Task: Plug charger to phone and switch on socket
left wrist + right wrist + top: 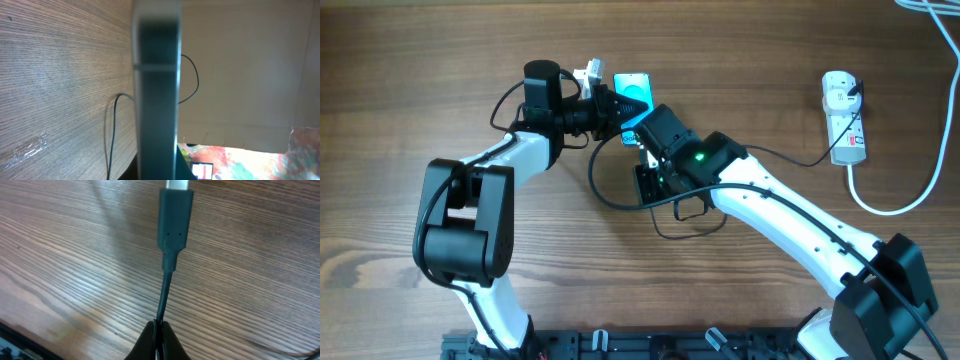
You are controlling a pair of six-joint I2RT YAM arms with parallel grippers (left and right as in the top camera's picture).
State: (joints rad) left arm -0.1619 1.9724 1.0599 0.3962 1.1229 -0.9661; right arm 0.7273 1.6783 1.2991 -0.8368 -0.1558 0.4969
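Down at the right wrist, the right gripper [157, 330] has its fingers [149, 341] pressed together on the thin black cable of the charger [175, 225], just below the connector. The connector stands upright above them, and its top meets a pale silvery part at the frame's upper edge; whether it is seated cannot be told. The left gripper [612, 108] is clamped on the phone [633, 92], which its wrist camera shows edge-on and blurred. From overhead, the phone's teal screen sits between the two grippers, at the middle of the wooden table [770, 60]. The black cable loops across the wood beneath the right arm. Well apart, near the right edge, lies the socket [842, 120], with a white cable [910, 200] curving away from it.
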